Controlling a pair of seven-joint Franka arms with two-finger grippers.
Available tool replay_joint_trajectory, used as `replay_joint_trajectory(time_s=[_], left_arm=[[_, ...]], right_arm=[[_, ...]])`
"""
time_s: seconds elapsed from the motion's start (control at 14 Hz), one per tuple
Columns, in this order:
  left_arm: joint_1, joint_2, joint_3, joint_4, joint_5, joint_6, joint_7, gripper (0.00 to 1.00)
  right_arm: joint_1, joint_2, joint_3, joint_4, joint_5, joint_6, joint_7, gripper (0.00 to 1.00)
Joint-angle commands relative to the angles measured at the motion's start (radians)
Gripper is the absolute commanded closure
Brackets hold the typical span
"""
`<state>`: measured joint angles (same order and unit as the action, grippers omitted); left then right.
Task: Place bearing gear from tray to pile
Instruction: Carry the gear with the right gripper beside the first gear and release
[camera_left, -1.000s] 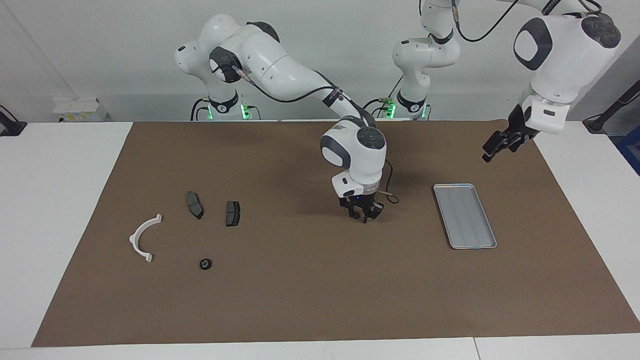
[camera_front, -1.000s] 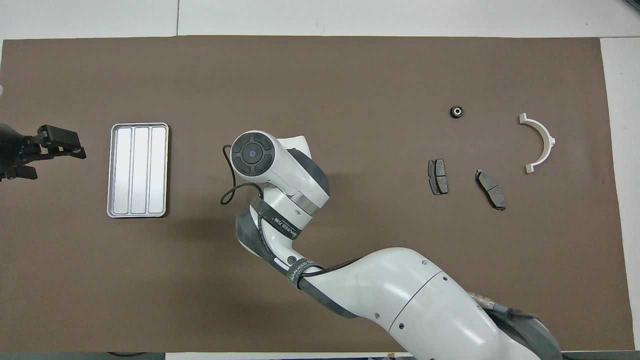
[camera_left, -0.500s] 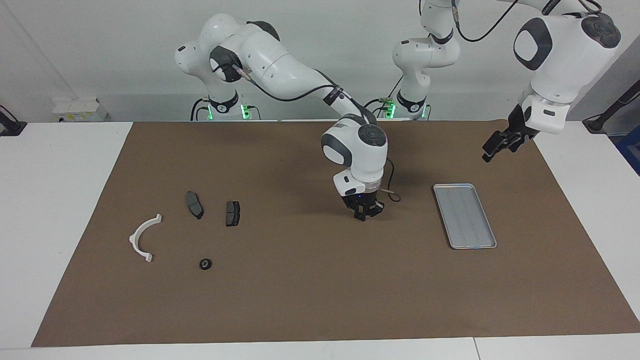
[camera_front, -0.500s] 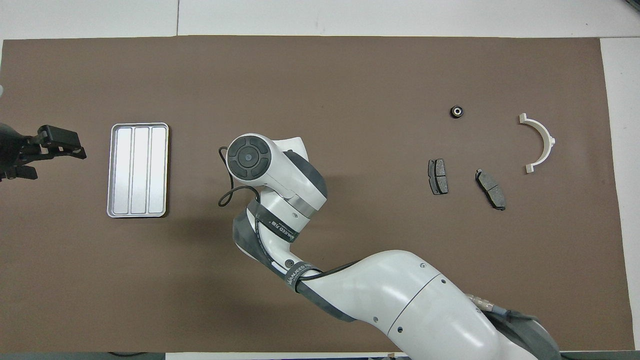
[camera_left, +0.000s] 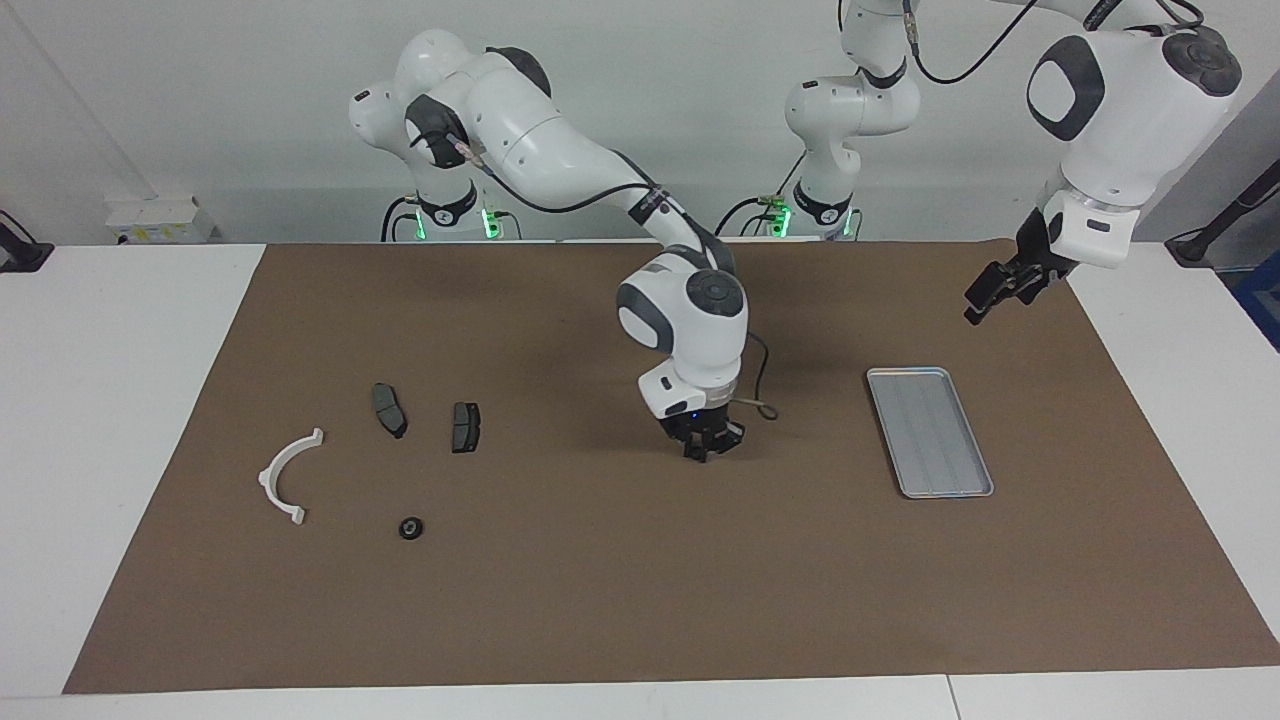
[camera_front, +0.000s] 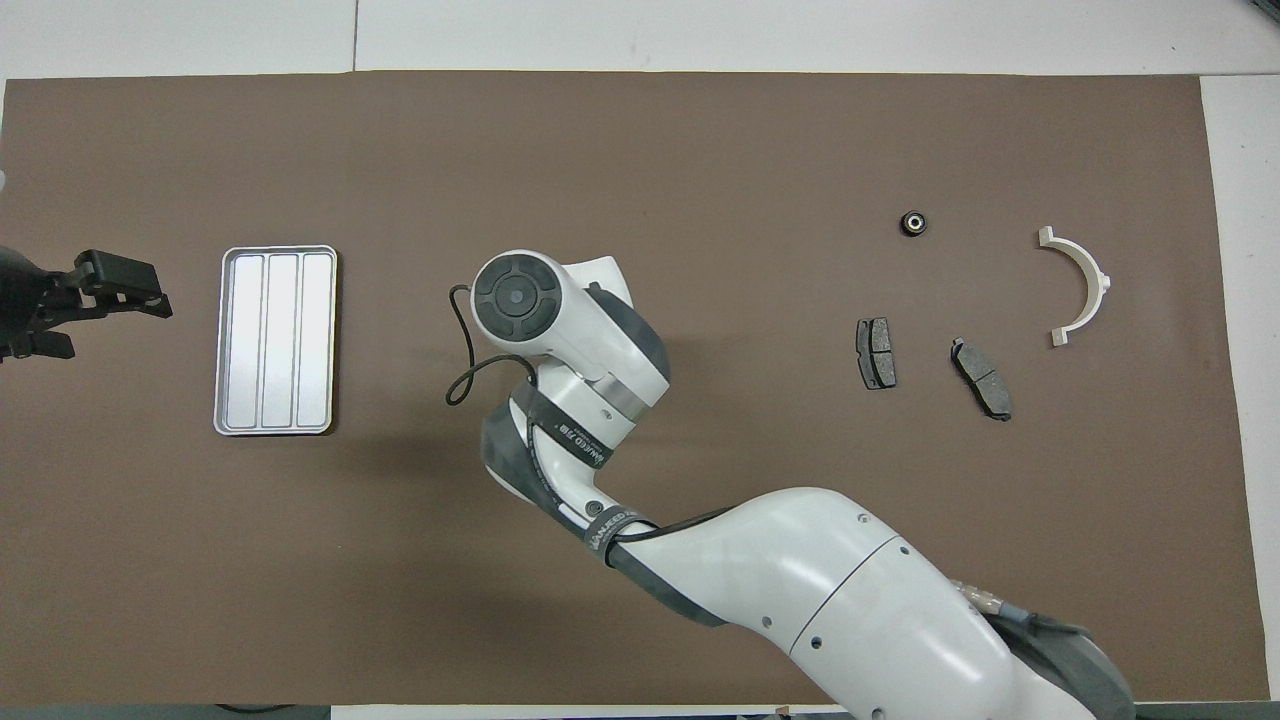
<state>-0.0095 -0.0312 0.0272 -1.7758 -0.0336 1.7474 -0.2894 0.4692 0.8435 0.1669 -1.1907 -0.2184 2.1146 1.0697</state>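
- Facing view:
  - The right pincer (camera_left: 705, 447) was recorded low over the table (camera_left: 600, 600), between the tray (camera_left: 929, 431) and the pile (camera_left: 385, 440). Its opening and any load could not be told.
  - The left pincer (camera_left: 985, 300), fingers apart and empty, was held waiting in the air near the tray.
  - One bearing gear (camera_left: 410, 527) was recorded on the table beside the pile.
- Overhead view:
  - The right pincer was hidden under its wrist.
  - No gear was seen in the tray.
  - Risk: if a gear was being carried and released too high, it would likely roll away from the pile.

Facing and overhead; shared table (camera_left: 140, 420)
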Motion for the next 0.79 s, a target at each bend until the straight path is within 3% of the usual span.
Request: replay_joint_trajectory(time_s=[0.0,0.71], left_arm=[[-0.009,-0.01,0.01,-0.004,-0.012,0.0,0.007,0.0],[-0.009,-0.01,0.01,-0.004,-0.012,0.0,0.007,0.0]], right_arm=[[-0.125,-0.033,0.017,-0.012,-0.007,-0.018,-0.201,1.0],[-0.472,-0.11,0.016,-0.03,-0.002,-0.15,-0.91,1.0]])
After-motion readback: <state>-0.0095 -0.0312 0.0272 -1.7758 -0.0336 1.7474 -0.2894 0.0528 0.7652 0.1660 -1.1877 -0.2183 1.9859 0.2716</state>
